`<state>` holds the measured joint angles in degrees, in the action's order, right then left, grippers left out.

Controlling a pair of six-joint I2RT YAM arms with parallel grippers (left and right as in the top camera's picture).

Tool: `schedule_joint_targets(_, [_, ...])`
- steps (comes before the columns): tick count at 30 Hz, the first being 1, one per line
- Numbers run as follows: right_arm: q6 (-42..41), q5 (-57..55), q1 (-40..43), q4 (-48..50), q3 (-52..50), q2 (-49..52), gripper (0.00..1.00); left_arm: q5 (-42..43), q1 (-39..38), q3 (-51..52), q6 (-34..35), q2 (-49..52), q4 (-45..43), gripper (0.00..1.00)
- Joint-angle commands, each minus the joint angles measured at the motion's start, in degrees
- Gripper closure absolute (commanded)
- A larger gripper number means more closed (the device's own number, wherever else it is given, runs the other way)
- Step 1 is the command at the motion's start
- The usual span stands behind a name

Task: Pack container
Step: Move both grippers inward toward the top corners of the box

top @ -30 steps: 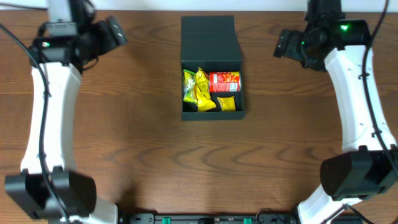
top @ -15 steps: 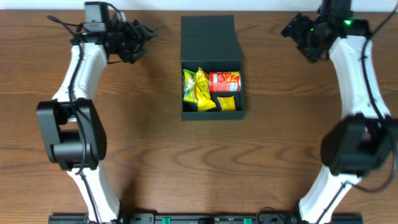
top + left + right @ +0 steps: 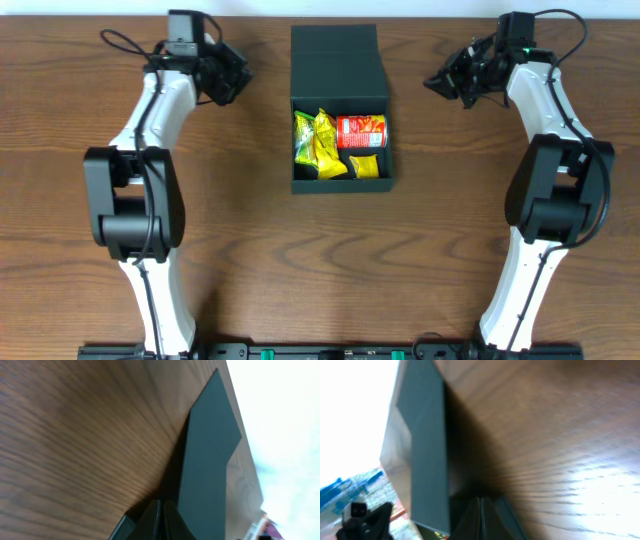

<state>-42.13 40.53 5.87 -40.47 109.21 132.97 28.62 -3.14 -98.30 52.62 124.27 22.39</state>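
Plainly, the left gripper (image 3: 161,504) had its two fingers (image 3: 152,517) pressed together with nothing between them, over the brown wooden table (image 3: 250,260). Ahead of its fingertips, near but not touching, stood the dark teal-green container (image 3: 343,184), whose side wall filled much of that wrist view. The right gripper (image 3: 480,501) was likewise closed on nothing, its fingertips pointing at the container's opposite side, also with bare wood between.

So the container sat between the two grippers. Both hovered level with its far part, where the flap lid (image 3: 338,62) of the same colour was. Farther from both grippers, toward the arms' bases, the uncovered part showed the contents. Yellow-green snack packets (image 3: 316,140) lay on the side nearer the left gripper. A red chips can (image 3: 361,131) lay on its side nearer the right gripper. A small yellow packet (image 3: 365,166) lay just beyond the can, close to the container's near wall.
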Motion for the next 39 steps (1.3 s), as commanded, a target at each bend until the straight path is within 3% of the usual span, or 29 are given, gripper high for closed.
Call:
schedule_joint_targets(1, [-1.44, 2.84, -1.18, 1.57, 0.5, 0.37, 0.99, -4.87, -2.45, -0.55, -0.74, 0.55, -0.72, 0.94])
schedule_joint_targets(9, [-6.21, -0.68, -3.19, 6.8, 0.52, 0.57, 0.98, -6.27, -1.73, -0.55, 1.27, 2.12, 0.52, 0.95])
schedule_joint_targets(14, [-10.49, -3.65, -3.98, 11.04, 0.52, 0.59, 0.98, -6.14, -1.11, -0.57, 5.14, 3.72, -5.25, 0.95])
schedule_joint_targets(22, [-16.17, -4.76, -4.2, 15.54, 0.52, 2.91, 0.98, 3.1, -1.86, -1.2, 13.22, 11.41, -13.81, 0.95])
schedule_joint_targets(35, [-18.69, 1.44, -8.81, 17.84, 0.52, 9.53, 0.98, 6.03, -5.75, -1.2, 13.18, 11.76, -14.8, 0.95])
schedule_joint_targets(39, [-18.75, 2.43, -10.34, 18.64, 0.52, 9.53, 0.99, 8.55, -6.82, -1.2, 13.22, 11.76, -18.93, 0.94])
